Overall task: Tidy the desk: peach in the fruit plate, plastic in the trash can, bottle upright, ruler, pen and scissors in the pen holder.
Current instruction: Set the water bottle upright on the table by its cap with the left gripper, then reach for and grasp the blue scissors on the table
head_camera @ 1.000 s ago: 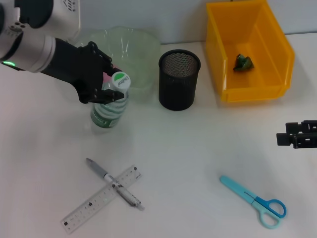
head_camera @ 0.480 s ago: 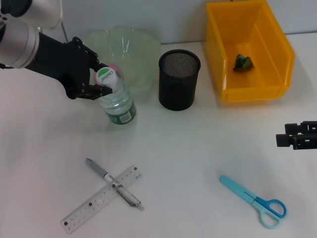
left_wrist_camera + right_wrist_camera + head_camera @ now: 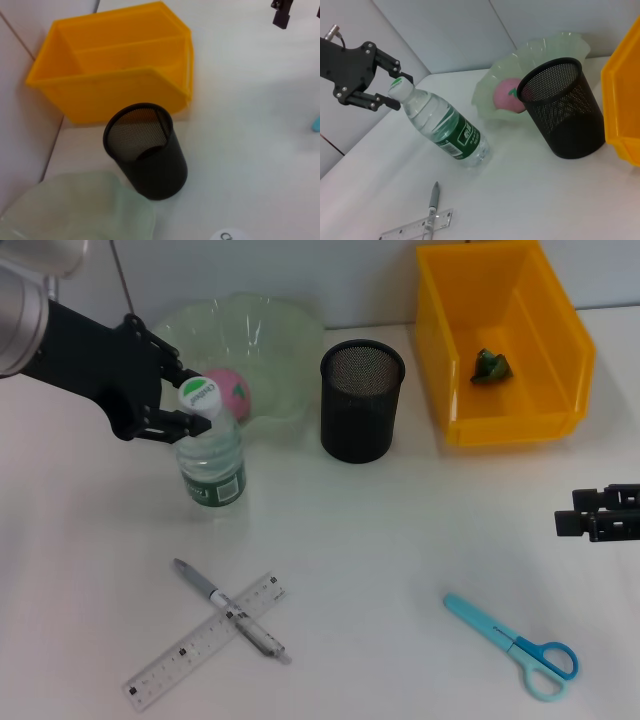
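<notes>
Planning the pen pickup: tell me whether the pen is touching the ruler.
Touching: the head view shows the pen lying crosswise over the ruler. The left end effector is at the bottle cap; the right end effector idles far right.

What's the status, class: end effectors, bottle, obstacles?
Left end effector closed on bottle cap. Bottle upright. Right end effector parked right. Nothing in the way.

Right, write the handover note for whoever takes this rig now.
Left gripper: clamped on the bottle cap. Right gripper: parked at the table's right edge.
Done: peach in the fruit plate; plastic in the yellow bin; bottle standing upright in front of the plate.
Left: pen lying across the ruler at front left, scissors at front right. All go into the pen holder, which looks empty.
</notes>
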Motion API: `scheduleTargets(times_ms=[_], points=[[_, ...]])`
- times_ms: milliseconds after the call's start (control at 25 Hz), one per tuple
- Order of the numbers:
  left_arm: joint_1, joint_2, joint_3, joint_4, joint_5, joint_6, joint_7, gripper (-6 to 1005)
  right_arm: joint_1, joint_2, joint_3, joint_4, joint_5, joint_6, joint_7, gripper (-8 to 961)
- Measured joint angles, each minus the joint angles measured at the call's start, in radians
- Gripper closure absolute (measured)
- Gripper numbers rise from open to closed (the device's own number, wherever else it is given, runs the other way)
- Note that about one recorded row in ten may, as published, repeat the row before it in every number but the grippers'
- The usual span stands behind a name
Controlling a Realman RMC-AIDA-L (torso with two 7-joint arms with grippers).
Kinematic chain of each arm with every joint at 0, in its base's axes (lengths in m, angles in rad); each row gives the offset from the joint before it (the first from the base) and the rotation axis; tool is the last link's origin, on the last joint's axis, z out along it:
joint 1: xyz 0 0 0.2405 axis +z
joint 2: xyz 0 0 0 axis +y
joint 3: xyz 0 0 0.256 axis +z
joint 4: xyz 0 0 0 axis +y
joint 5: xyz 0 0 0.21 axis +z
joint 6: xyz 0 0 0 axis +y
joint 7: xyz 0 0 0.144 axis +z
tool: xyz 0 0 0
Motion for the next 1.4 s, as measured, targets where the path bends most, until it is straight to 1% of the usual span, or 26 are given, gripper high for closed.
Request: scheduleTargets(times_ms=[360, 480, 640, 920, 960, 1040, 1200, 1240, 1400], points=[[-0.014, 0.034, -0.015, -0.028, -0.005, 0.017, -0.079, 632, -0.002, 0.000, -0.003, 0.003, 0.000, 0.000, -0.003, 161], [-0.028, 0.042, -0.036, -0.055, -0.005, 0.025, -0.103, 635, -0.001, 0.000, -0.004, 0.005, 0.000, 0.000, -0.005, 161], [-0.050, 0.047, -0.081, -0.090, -0.003, 0.029, -0.142, 638, 0.001, -0.001, -0.005, 0.021, 0.000, 0.001, -0.014, 161], [-0.055, 0.057, -0.091, -0.099, 0.002, -0.002, -0.235, 645, 0.002, -0.005, -0.005, 0.029, 0.000, 0.001, -0.028, 161], [-0.052, 0.063, -0.096, -0.108, 0.004, -0.013, -0.278, 646, 0.002, -0.007, -0.006, 0.035, 0.000, 0.001, -0.031, 161], [-0.051, 0.067, -0.102, -0.117, 0.005, -0.017, -0.294, 648, 0.002, -0.009, -0.006, 0.042, 0.000, 0.001, -0.036, 161], [-0.046, 0.067, -0.109, -0.117, 0.007, -0.021, -0.308, 652, 0.002, -0.010, -0.006, 0.044, -0.001, -0.001, -0.039, 161], [-0.038, 0.064, -0.114, -0.106, 0.003, -0.016, -0.314, 653, 0.003, -0.010, -0.006, 0.044, -0.001, -0.002, -0.040, 162], [-0.033, 0.062, -0.134, -0.092, 0.000, 0.001, -0.320, 826, 0.003, -0.011, -0.007, 0.046, -0.002, -0.004, -0.041, 162]])
